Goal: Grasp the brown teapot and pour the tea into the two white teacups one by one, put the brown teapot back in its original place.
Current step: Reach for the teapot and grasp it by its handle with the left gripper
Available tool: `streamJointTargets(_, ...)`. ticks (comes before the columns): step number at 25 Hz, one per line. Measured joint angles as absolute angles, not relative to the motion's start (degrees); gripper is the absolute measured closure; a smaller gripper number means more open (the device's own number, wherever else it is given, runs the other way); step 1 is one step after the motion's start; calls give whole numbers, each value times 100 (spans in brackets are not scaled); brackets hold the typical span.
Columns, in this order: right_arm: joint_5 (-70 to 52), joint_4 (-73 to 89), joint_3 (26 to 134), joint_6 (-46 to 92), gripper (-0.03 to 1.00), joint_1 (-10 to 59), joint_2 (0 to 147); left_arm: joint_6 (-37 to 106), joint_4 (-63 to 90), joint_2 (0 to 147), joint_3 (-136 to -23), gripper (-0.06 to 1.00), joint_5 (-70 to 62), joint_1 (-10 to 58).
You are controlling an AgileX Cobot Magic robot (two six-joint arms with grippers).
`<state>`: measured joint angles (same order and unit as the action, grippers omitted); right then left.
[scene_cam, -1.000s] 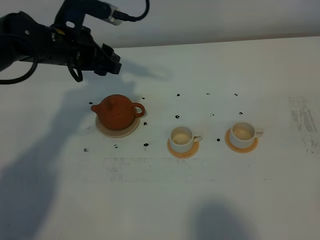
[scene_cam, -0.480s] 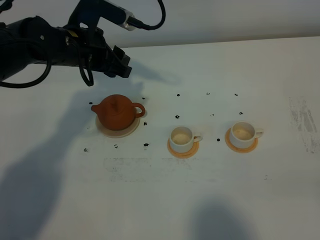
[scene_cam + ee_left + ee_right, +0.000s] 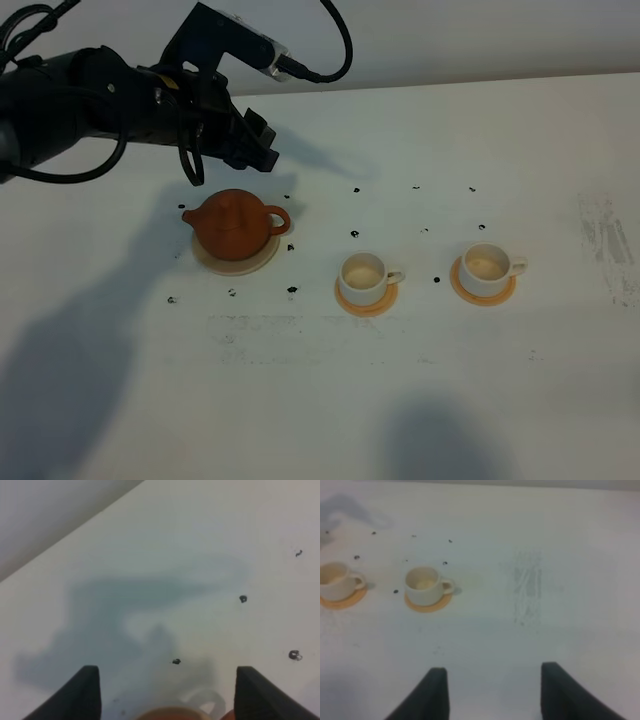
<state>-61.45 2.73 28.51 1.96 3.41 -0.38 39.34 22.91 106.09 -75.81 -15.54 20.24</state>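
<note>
The brown teapot (image 3: 235, 225) sits on its pale cream saucer (image 3: 265, 260), spout to the left and handle to the right. My left gripper (image 3: 258, 145) hovers open just behind and above it, apart from it. In the left wrist view the left gripper (image 3: 170, 695) holds nothing, and a sliver of the teapot (image 3: 167, 714) shows between the fingers. The two white teacups (image 3: 362, 275) (image 3: 487, 264) stand on orange coasters right of the teapot. In the right wrist view they appear as teacups (image 3: 422, 584) (image 3: 335, 580), far ahead of my open, empty right gripper (image 3: 492, 695).
Small black marks (image 3: 355, 234) dot the white table around the teapot and cups. A scuffed patch (image 3: 605, 240) lies at the table's right. The left arm's cable (image 3: 335, 40) loops above the back edge. The right arm is outside the exterior high view.
My left arm has swung to the right and nearer the teapot, staying open. Teapot and cups have not moved.
</note>
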Motion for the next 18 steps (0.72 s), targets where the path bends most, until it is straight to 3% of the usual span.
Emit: streamJointTargets(18,-6132,494,2791,196,54,334,-38,3945,2236,11012,-7581,38,-1294,2371)
